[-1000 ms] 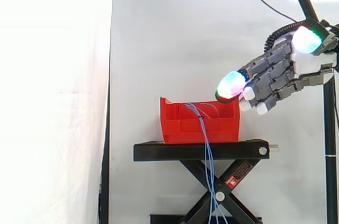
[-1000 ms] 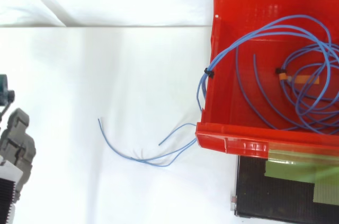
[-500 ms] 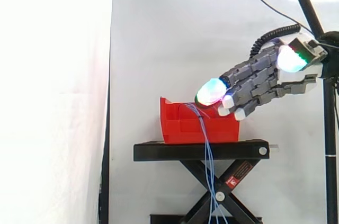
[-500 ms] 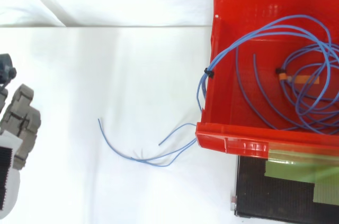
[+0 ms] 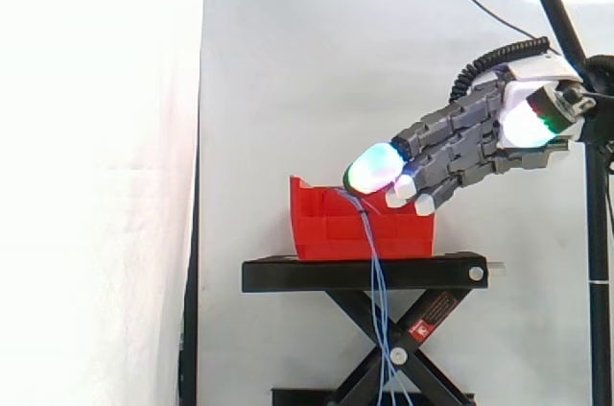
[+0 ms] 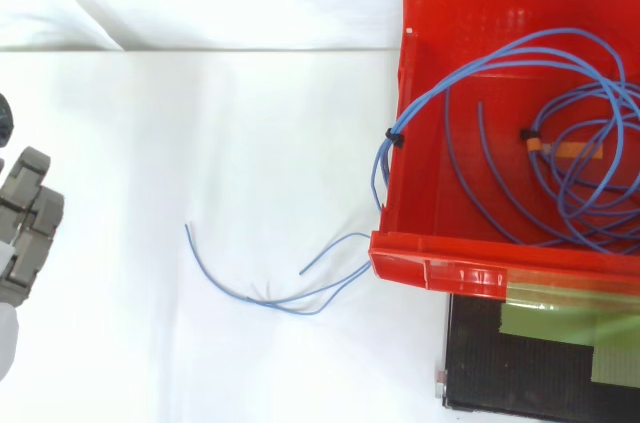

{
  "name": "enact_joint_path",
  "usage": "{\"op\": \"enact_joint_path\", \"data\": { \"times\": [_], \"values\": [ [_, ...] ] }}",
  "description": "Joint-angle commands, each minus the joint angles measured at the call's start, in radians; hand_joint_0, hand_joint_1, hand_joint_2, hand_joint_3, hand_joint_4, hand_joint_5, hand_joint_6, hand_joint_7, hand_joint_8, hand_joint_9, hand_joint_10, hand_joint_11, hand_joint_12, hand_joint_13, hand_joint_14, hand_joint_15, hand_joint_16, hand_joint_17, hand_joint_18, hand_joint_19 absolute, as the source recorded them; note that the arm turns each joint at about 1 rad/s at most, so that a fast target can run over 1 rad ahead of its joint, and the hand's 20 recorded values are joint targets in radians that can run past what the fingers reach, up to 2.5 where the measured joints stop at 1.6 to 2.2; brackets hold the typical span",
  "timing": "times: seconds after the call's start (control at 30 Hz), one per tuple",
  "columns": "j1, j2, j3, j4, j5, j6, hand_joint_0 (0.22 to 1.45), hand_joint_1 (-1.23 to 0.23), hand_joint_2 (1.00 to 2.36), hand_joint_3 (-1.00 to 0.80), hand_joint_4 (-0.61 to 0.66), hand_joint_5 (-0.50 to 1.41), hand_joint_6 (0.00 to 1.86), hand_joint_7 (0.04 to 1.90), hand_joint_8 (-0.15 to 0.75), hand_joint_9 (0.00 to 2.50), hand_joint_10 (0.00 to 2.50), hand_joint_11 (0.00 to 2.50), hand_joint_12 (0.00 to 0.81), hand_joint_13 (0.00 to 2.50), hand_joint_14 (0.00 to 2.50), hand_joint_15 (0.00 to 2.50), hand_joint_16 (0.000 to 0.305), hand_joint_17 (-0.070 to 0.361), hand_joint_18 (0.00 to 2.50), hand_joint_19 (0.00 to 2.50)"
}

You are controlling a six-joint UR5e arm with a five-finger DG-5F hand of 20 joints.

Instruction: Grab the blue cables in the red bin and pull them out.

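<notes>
A red bin (image 5: 331,230) stands on a black scissor stand (image 5: 288,274). In the top view, thin blue cables (image 6: 392,137) lie coiled inside the bin (image 6: 430,271). A bundle of them crosses the bin's left wall, and loose ends trail over the white surface. In the side view those cables (image 5: 376,254) hang down in front of the stand. My hand (image 5: 470,137) reaches in from the right, tilted down towards the bin. Its fingers are straight and hold nothing. A glowing fingertip (image 5: 372,168) hovers just above the bin's rim, over the hanging cables. The hand (image 6: 25,233) also shows at the top view's left edge.
A black camera pole (image 5: 597,195) stands at the far right behind the arm. A white curtain hangs behind everything. The stand's top (image 6: 520,373) carries a green-taped patch below the bin.
In the side view my hand has moved left and down, from beside the bin to just over its rim. The cables and the bin have not moved.
</notes>
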Motion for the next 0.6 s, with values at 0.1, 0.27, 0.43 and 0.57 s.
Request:
{"op": "enact_joint_path", "data": {
  "times": [0.1,0.27,0.43,0.57],
  "values": [
    [0.017,0.0,0.0,0.047,-0.004,-0.038,0.74,-0.78,1.0,-1.0,0.2,0.38,0.01,0.23,0.241,0.47,0.01,0.29,0.337,0.24,0.01,0.25,0.051,0.115,0.22,0.49],
    [0.038,-0.051,0.001,0.131,-0.06,-0.198,0.74,-0.78,1.0,-1.0,0.2,0.38,0.01,0.23,0.242,0.48,0.01,0.31,0.338,0.24,0.01,0.26,0.051,0.115,0.23,0.5],
    [0.051,-0.083,0.001,0.19,-0.152,-0.25,0.75,-0.78,1.0,-1.0,0.21,0.4,0.01,0.25,0.242,0.49,0.01,0.32,0.339,0.25,0.01,0.26,0.051,0.114,0.24,0.5],
    [0.054,-0.081,0.026,0.136,-0.178,-0.261,0.75,-0.78,1.0,-1.0,0.21,0.4,0.01,0.26,0.242,0.5,0.01,0.33,0.339,0.25,0.01,0.26,0.05,0.113,0.24,0.5]
  ]
}}
